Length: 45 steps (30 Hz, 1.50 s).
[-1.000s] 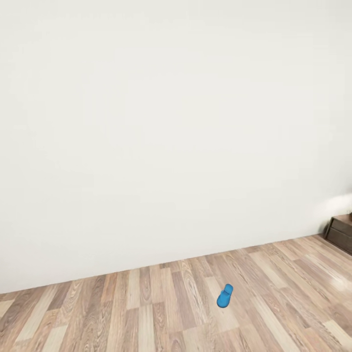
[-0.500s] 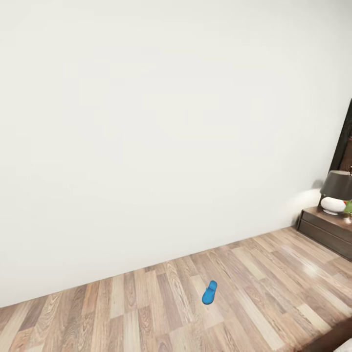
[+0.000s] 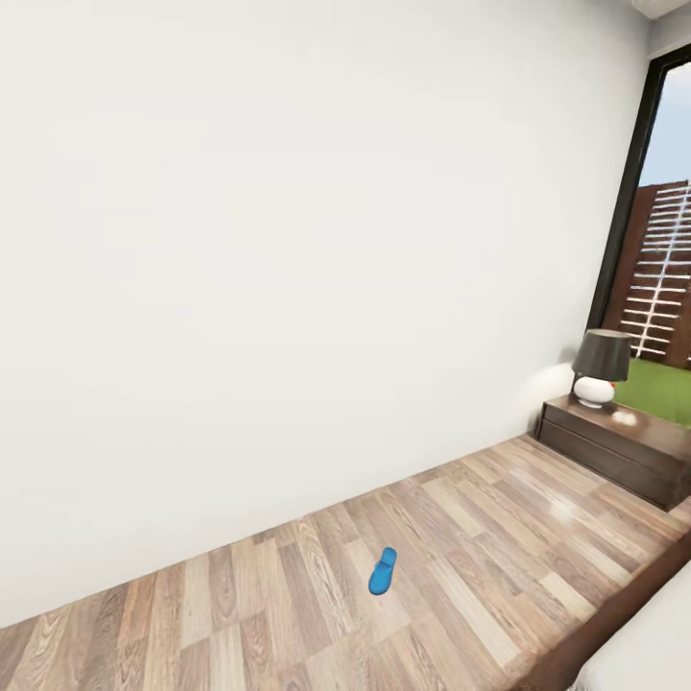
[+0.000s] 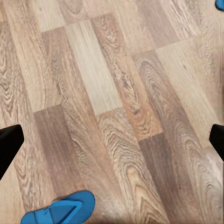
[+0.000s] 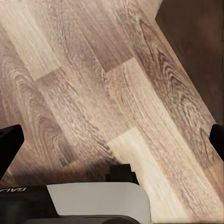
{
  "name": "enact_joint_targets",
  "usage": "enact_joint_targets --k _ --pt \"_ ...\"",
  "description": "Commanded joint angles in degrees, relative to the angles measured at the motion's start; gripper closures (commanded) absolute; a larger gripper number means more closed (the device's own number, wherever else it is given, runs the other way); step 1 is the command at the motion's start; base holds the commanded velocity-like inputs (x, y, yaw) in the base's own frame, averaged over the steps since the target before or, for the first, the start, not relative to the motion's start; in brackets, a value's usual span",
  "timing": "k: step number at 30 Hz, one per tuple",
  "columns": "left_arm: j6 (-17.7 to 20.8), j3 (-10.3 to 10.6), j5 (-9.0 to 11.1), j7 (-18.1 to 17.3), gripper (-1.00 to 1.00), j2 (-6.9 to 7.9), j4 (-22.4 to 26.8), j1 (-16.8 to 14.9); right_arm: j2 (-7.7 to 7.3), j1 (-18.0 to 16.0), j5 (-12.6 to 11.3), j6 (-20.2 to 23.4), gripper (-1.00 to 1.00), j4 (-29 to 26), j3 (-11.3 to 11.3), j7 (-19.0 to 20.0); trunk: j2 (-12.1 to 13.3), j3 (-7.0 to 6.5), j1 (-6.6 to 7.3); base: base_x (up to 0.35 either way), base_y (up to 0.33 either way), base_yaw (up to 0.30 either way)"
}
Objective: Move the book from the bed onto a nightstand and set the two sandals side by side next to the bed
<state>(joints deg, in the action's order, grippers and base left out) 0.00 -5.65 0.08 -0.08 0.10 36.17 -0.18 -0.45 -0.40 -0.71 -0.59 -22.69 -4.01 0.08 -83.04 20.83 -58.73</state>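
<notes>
One bright blue sandal (image 3: 383, 572) lies alone on the wood-plank floor, a short way out from the white wall. Farther right a dark brown nightstand (image 3: 614, 443) stands against the wall beside the window. The bed's dark frame (image 3: 614, 607) and a corner of its off-white mattress (image 3: 657, 641) show at the lower right. In the left wrist view a blue sandal (image 4: 58, 211) lies flat on the planks below my open left gripper (image 4: 112, 142), and a sliver of blue (image 4: 220, 3) touches the picture's edge. My right gripper (image 5: 112, 142) hangs open over bare floor. The book is out of view.
A lamp (image 3: 600, 368) with a dark shade and white base sits on the nightstand. A tall dark-framed window (image 3: 662, 240) shows grass and a slatted fence. In the right wrist view the robot's grey base (image 5: 93, 200) shows, and a dark brown surface (image 5: 196, 46) borders the floor.
The head camera has swung to the right: the nightstand, lamp, window and bed corner have come into the picture, and the sandal sits further left in it. The sandal itself has not moved.
</notes>
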Motion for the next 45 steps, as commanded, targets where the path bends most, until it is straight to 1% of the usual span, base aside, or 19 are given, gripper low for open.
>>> enact_joint_targets --k 1,14,37,45 --pt "0.0 -0.1 0.0 0.0 -1.0 -0.01 0.0 0.0 0.03 0.0 -0.1 -0.1 -1.0 0.0 -0.1 0.0 0.0 0.03 0.0 0.0 0.0 -0.247" --pt "0.0 -0.1 0.0 0.0 -1.0 -0.01 0.0 0.0 0.15 0.0 0.2 -0.1 -1.0 0.0 0.0 0.0 0.0 -0.34 0.0 0.0 0.0 -0.226" --pt "0.0 -0.1 -0.1 0.0 -1.0 -0.01 0.0 0.0 0.31 0.0 0.5 -0.1 -1.0 0.3 0.0 0.0 0.0 -0.37 0.0 0.031 -0.029 -0.008" --pt "0.0 -0.1 -0.1 0.0 -1.0 -0.01 0.0 0.0 0.36 0.0 0.5 -0.1 -1.0 0.3 0.0 0.0 0.0 -0.37 0.0 0.171 -0.072 0.0"
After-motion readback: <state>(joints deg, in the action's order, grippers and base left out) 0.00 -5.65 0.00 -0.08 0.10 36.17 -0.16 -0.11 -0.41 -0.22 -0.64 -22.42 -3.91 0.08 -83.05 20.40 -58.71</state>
